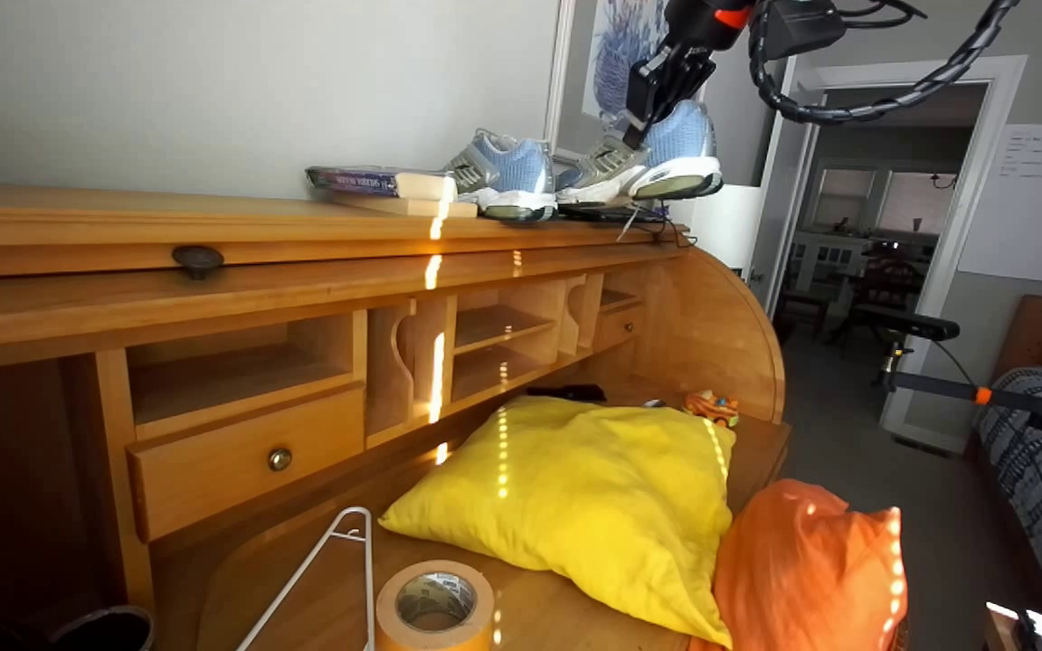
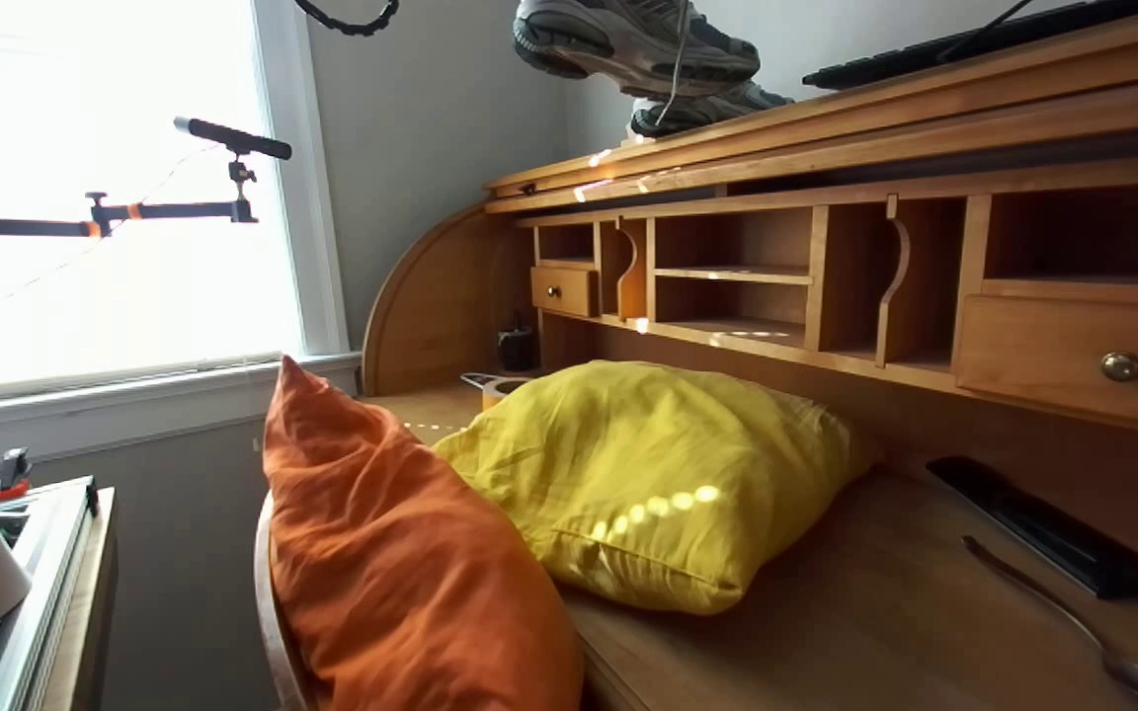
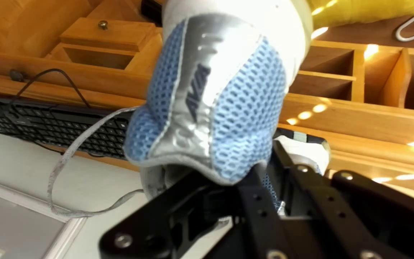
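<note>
My gripper (image 1: 646, 122) is shut on the rim of a blue and grey sneaker (image 1: 679, 140), close to its heel. In the wrist view the sneaker's heel (image 3: 225, 97), with a silver strip, fills the middle, and the gripper (image 3: 268, 160) has the collar's edge between its fingers. The fingertip inside the shoe is hidden. An exterior view shows the gripped sneaker (image 2: 628, 44) tilted, its lace hanging, above the roll-top desk (image 2: 826, 114). A matching sneaker (image 1: 512, 176) stands on the desk's top ledge; the wrist view shows part of this sneaker (image 3: 306, 153) behind the fingers.
A black keyboard (image 3: 99, 131) with a loose cable and stacked books (image 1: 376, 185) lie along the top ledge. On the desktop below are a yellow pillow (image 1: 575, 488), a tape roll (image 1: 476, 624) and a white hanger (image 1: 369, 579). An orange pillow (image 1: 810, 561) leans in front.
</note>
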{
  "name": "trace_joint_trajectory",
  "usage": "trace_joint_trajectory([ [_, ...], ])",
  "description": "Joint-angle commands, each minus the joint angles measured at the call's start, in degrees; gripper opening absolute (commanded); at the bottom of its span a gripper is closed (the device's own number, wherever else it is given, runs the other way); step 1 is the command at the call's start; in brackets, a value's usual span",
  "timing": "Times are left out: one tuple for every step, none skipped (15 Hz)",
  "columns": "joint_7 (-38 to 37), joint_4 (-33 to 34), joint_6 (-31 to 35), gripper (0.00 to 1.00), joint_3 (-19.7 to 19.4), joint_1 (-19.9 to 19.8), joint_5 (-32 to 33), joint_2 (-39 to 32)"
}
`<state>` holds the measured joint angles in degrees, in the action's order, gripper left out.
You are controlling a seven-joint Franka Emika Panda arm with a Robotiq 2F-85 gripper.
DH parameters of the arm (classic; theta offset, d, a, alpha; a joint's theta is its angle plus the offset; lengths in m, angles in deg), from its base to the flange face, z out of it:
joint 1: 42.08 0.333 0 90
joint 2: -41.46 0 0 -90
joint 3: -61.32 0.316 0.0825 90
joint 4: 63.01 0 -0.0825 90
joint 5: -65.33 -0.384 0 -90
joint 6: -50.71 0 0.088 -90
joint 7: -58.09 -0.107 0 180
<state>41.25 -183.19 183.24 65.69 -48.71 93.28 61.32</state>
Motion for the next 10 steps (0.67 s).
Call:
trace_joint_trajectory([
  [4.2,4.4,-0.4,0.04,-1.3,-0.3,-0.2,-3.2],
  [5.5,5.1,-0.3,0.04,-1.8,-0.2,-0.3,-3.9],
  [6.9,6.0,-0.3,0.04,-2.3,-0.1,-0.4,-4.8],
  [8.1,6.9,0.0,0.04,-2.8,0.0,-0.6,-5.7],
  [9.2,7.7,0.3,0.04,-3.3,0.0,-0.7,-6.5],
  [10.7,8.5,0.6,0.04,-3.8,0.3,-1.2,-7.4],
  [12.5,9.2,1.3,0.04,-4.5,0.5,-1.9,-8.3],
  [13.5,9.7,2.2,0.04,-5.0,0.5,-2.4,-9.1],
  [15.0,10.3,2.9,0.04,-5.6,0.7,-3.5,-10.0],
  [16.3,10.7,3.8,0.04,-6.1,0.8,-4.5,-10.9],
])
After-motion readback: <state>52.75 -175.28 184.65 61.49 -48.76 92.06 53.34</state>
